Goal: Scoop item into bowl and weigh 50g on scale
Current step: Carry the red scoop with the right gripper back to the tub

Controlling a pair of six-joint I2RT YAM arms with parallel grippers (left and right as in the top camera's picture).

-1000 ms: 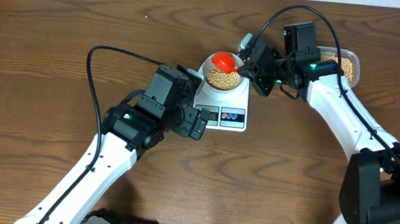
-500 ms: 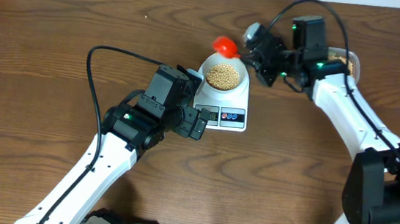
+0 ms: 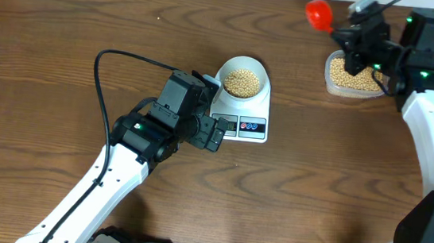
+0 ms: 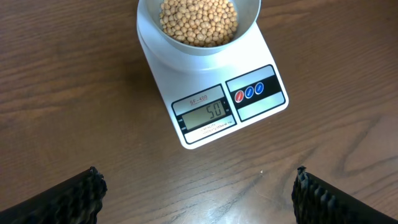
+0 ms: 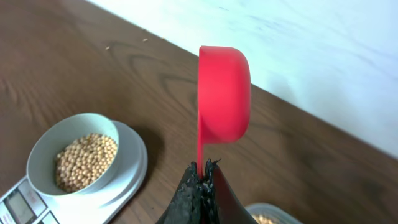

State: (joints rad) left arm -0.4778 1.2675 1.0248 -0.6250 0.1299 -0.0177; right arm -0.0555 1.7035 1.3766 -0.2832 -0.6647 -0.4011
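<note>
Fifty reads on the display of the scale, well off to the left of my right claw, with the bowl of beans sitting on it. That claw, pinched tight on the red scoop, has swung away from the bowl and now hangs over the tub, scoop turned on edge. My left claw waits wide just short of the scale; I judge the weight met.

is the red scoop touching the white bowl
Apart. Overhead view shows the red plastic scoop far right of the small round white bowl, a wide gap between.
</note>
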